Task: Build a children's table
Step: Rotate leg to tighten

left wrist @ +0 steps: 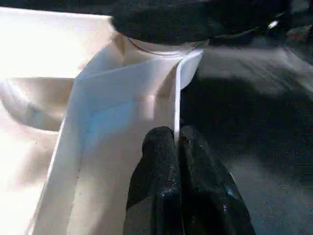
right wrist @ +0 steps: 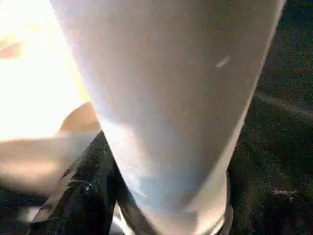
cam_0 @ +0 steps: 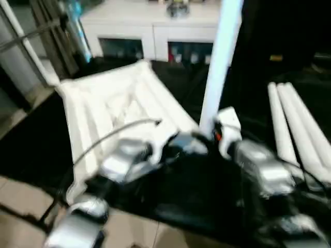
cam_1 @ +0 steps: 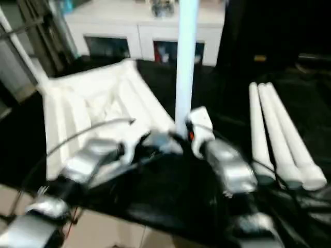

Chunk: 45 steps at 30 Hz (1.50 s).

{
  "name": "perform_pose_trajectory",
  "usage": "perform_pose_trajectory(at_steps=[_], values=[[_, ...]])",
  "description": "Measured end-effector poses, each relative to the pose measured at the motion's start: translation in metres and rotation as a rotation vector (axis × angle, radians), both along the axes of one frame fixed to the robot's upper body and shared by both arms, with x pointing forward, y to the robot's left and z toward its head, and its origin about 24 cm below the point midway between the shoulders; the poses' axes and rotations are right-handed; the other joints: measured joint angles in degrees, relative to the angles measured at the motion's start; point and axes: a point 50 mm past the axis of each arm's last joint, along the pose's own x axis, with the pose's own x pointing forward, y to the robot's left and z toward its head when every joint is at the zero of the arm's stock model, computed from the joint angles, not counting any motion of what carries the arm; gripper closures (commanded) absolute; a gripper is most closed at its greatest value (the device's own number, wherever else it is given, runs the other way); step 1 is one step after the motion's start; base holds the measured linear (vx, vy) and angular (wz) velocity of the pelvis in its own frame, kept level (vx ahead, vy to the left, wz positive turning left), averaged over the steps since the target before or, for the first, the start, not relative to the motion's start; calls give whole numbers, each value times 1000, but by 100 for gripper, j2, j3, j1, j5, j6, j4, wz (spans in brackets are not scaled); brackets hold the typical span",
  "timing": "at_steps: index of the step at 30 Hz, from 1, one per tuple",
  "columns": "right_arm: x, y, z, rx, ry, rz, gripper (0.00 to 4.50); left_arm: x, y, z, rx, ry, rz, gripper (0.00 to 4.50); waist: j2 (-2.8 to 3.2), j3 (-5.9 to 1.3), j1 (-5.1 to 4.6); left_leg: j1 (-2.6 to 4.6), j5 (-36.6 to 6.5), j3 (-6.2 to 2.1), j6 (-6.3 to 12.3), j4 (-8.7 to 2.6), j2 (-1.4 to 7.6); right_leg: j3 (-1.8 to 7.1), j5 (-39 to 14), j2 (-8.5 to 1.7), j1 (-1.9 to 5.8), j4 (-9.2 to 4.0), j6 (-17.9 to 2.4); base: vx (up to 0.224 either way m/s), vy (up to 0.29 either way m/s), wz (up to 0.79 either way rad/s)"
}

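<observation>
Head views: tabletop (cam_0: 111,111) lying underside up on black cloth (cam_1: 170,201), ribs exposed so corner sockets face upward. One leg (cam_0: 220,62) standing upright at near corner, right hand (cam_0: 220,135) closed around its base, likely steadying or seating it. Three spare legs (cam_1: 279,139) parked side by side, well apart to the right. White cabinet (cam_0: 155,31) behind; tiled floor (cam_0: 18,222) in front. Left wrist view: left hand (left wrist: 177,147) pinched shut on tabletop rim, presumably bracing. Right wrist view: leg close between fingers (right wrist: 83,181).
</observation>
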Motion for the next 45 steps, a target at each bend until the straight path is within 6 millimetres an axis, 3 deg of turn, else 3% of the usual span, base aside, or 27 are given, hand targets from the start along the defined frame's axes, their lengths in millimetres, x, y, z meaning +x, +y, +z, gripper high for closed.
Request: perform_pose_trajectory(at_steps=[1, 3, 9, 12, 19, 25, 30, 31, 37, 45], values=[[2, 1, 0, -2, -1, -30, 186, 1, -3, 0, 1, -1, 14, 450, 2, -2, 1, 1, 0, 0, 0, -3, 0, 0, 0, 0, 1, 0, 0, 0, 0, 0], [2, 2, -1, 2, -8, -43, 130, 1, -4, 0, 1, -4, 19, 450, 2, -2, 5, 2, 0, 0, 0, -8, 0, 0, -1, 0, 2, 0, 1, 0, 0, 0], [0, 1, -3, 36, 7, 2, 76, 1, 1, 2, 3, -18, -18, 450, 1, -1, -1, -8, 0, 0, 0, -12, 1, 0, 7, 0, -9, 0, -13, 0, 0, 0], [-3, 0, -1, -3, -5, 115, 76, -3, 10, 2, 11, -40, -66, 450, 1, 1, -9, -15, -1, 0, -2, -20, 2, -1, 11, 1, -18, -1, -21, 0, 0, 0], [-25, -17, 6, -47, -1, 441, 76, -17, 29, 5, -5, -30, -229, 450, 7, 1, 115, -91, 10, 0, 22, -16, 2, -4, 0, 0, -67, -4, -22, 0, 0, 0], [-37, -26, 11, -63, 33, 625, 76, -25, 41, 5, -5, -1, -320, 450, 6, 2, 190, -93, 12, 0, 25, -16, 3, -5, 0, 0, -73, 1, -23, 0, 0, 0], [-42, -26, 13, -32, 46, 682, 92, -29, 45, 5, -5, 18, -363, 450, 6, 3, 190, -91, -1, 0, 2, -12, 3, -3, 1, 0, -71, 3, -24, 0, 0, 0], [-43, -25, 13, -28, 49, 691, 120, -29, 46, 6, -5, 22, -370, 450, 6, 3, 191, -91, -1, 0, 2, -13, 3, -3, 1, 0, -71, 3, -24, 0, 0, 0], [-44, -27, 13, -24, 63, 707, 167, -31, 47, 5, -11, 35, -383, 450, 7, 2, 199, -93, -2, 0, 1, -13, 3, -4, 1, 0, -72, 3, -24, 0, 0, 0], [-50, -25, 11, -11, 76, 712, 175, -34, 48, 5, -9, 45, -397, 450, 9, 1, 212, -89, -1, 0, 1, -12, 3, -4, 1, 0, -67, 3, -24, 0, 0, 0]])
